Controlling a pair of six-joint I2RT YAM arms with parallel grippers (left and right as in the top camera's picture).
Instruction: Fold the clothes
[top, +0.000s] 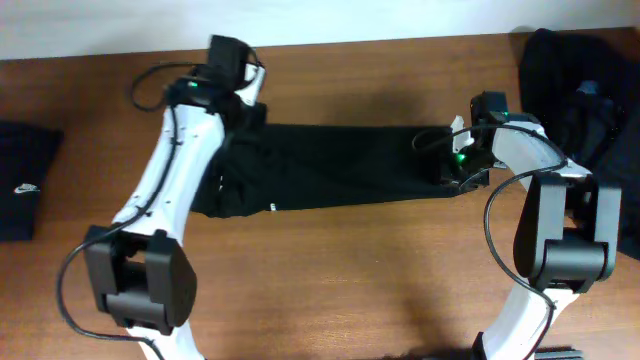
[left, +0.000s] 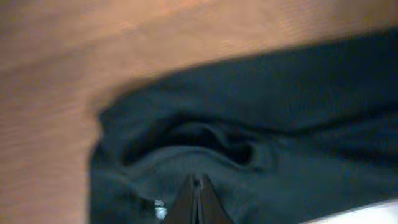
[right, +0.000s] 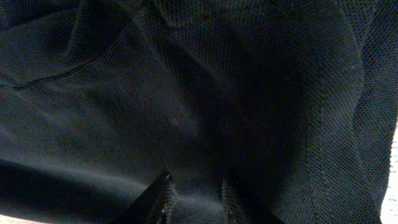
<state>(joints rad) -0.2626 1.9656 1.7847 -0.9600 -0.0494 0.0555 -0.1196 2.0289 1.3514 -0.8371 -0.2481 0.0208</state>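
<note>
while the black garment (top: 340, 165) lies stretched lengthwise across the middle of the brown worktop (top: 350, 290), its two ends are each below an end effector. the left end effector (left: 198, 198) is above the garment's left end, near the far edge, with its fingers pressed together and the tips well above a rumpled fold of cloth; whether any fabric is pinched between them cannot be told. the right end effector (right: 196, 200) is low over the garment's right end, and its fingers (right: 163, 198) stand apart with dark mesh cloth showing in the gap. a small white tag (top: 273, 208) shows at the garment's near edge. well apart from it, a folded shirt (top: 20, 160) with a white logo (top: 27, 187) lies at the worktop's left edge, and a loose heap of black clothes (top: 590, 90) sits at the far right corner.
</note>
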